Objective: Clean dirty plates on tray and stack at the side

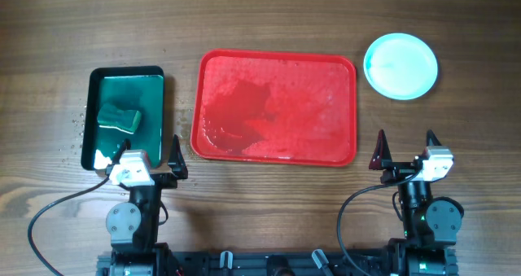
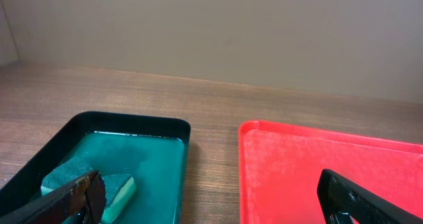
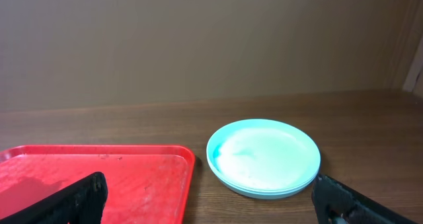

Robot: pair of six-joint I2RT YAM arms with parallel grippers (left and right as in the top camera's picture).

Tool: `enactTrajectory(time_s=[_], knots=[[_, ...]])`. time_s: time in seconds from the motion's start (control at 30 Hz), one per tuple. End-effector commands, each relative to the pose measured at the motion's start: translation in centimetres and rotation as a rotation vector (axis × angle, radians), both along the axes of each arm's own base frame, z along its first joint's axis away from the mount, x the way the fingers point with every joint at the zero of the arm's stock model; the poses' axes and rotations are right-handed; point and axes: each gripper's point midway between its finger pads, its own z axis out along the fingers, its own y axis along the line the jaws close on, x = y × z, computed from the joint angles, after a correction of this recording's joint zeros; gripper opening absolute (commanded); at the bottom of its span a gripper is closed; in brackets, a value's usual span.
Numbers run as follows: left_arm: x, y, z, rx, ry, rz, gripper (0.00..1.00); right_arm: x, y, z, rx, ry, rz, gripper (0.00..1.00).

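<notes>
- Wide-open and empty, the left fingers (image 2: 74,196) frame the bottom of the left wrist view, one dark tip low over the green tray (image 2: 132,120), the other over the near edge of the red tray (image 2: 297,164).
- Equally spread and holding nothing, the right fingers (image 3: 74,197) bracket the gap between the red tray's corner and the plates (image 3: 264,154).
- Both arms sit at the near edge of the counter (image 1: 260,15), clear of every object. That reads as a parked pose, with nothing left to hold.
- A green-backed sponge (image 1: 120,117) lies inside the green tray in a shallow teal pool, within easy reach of the left arm, the side that suits the wiping.
- Centre stage, the red tray carries no plate. A wet film darkens its left half.
- The plates stand stacked on the counter past the tray's far right corner, well apart from the sponge, a pale turquoise one on top. By that placing, the job appears to be at or near its end.
- From overhead, the stack looks like a single disc. Only the right wrist view shows layered rims beneath the top plate, though the exact count is hard to tell.
- The left wrist view alone shows the liquid's level against the green tray's wall. It misses the plates entirely.
</notes>
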Motion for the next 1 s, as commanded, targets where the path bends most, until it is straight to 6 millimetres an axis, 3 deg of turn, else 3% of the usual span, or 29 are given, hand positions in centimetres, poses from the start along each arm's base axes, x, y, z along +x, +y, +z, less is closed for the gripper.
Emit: enactTrajectory(time_s=[0.0,0.97], knots=[[-0.03,-0.41,-0.13,0.021,-0.001,-0.023,1.00,-0.06,-0.24,0.23,-0.012,-0.012,-0.012,1.00],[-0.02,-0.35,-0.10,0.048,-0.003,-0.023,1.00,-0.06,-0.24,0.23,-0.011,-0.012,-0.012,1.00]])
